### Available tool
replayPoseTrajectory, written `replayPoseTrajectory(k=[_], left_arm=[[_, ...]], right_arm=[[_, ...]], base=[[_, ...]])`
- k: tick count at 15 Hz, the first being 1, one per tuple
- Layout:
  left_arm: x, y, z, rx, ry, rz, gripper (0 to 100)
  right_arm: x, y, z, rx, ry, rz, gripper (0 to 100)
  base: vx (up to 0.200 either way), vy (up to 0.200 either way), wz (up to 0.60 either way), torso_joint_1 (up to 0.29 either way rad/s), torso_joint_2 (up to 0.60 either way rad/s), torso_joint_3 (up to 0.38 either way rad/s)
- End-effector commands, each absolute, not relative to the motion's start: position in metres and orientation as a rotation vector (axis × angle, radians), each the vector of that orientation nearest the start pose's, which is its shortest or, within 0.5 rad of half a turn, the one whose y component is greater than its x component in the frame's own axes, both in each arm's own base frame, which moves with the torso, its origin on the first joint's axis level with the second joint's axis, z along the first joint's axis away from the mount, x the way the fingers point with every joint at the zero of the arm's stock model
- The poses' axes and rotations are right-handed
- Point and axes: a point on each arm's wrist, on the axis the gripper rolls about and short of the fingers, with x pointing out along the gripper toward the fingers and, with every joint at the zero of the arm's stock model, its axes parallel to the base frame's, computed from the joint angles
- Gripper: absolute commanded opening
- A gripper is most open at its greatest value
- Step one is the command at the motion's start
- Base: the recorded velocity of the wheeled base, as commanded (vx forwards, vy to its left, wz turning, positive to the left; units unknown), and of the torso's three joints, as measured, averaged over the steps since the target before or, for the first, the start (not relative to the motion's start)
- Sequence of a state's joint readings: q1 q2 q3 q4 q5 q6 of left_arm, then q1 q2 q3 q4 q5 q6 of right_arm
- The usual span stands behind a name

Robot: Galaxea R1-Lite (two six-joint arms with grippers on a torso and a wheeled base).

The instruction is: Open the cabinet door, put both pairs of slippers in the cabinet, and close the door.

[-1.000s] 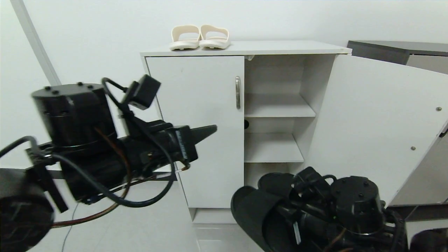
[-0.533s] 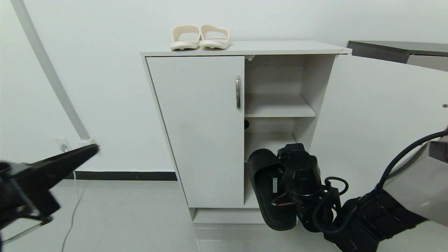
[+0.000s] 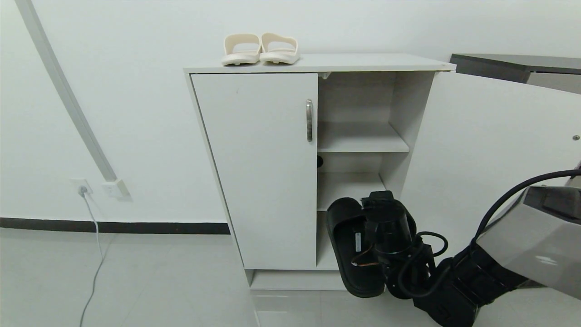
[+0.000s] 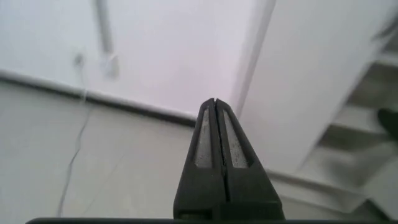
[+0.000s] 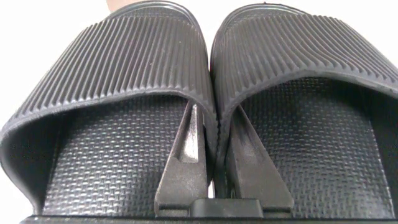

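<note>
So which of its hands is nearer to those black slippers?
Right. The right hand grips the black slippers together, at the cabinet's open side. The left hand is shut, apart from them, off toward the closed door.

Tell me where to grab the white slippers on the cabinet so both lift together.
I'd pinch the two inner strap edges where the white slippers touch, one finger in each opening. Come from the front: the pair sits side by side at the front edge of the cabinet top, strap openings facing out.
</note>
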State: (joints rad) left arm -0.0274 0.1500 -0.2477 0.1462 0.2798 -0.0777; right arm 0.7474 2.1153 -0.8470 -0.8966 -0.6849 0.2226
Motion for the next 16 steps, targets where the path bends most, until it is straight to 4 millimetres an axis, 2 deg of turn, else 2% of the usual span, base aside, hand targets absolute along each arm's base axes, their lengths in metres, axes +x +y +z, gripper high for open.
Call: replayPoseTrajectory(k=[1, 4, 7, 11, 16], left_arm=[[-0.033, 0.007, 0.089, -0.070, 0.026, 0.316, 0], [-0.025, 0.007, 0.080, -0.078, -0.026, 0.308, 0], [-0.023, 0.001, 0.076, -0.025, -0.004, 0.061, 0], [-0.023, -0.001, 0.076, 0.000, -0.002, -0.028, 0], [-0.023, 0.000, 0.076, -0.006, -0.002, 0.014, 0]], right_arm=[[0.281, 0.241, 0.076, -0.025, 0.287, 0.030, 0], [0.280, 0.241, 0.076, -0.027, 0.289, 0.032, 0], [0.277, 0.243, 0.074, -0.024, 0.285, 0.049, 0], [0.275, 0.245, 0.077, -0.004, 0.259, 0.065, 0], [0.272, 0.247, 0.076, -0.005, 0.256, 0.073, 0]], base=[[0.000, 0.000, 0.00, 0.000, 0.00, 0.000], [0.000, 0.000, 0.00, 0.000, 0.00, 0.000], [0.000, 0.000, 0.00, 0.000, 0.00, 0.000], [0.000, 0.000, 0.00, 0.000, 0.00, 0.000], [0.000, 0.000, 0.00, 0.000, 0.00, 0.000]])
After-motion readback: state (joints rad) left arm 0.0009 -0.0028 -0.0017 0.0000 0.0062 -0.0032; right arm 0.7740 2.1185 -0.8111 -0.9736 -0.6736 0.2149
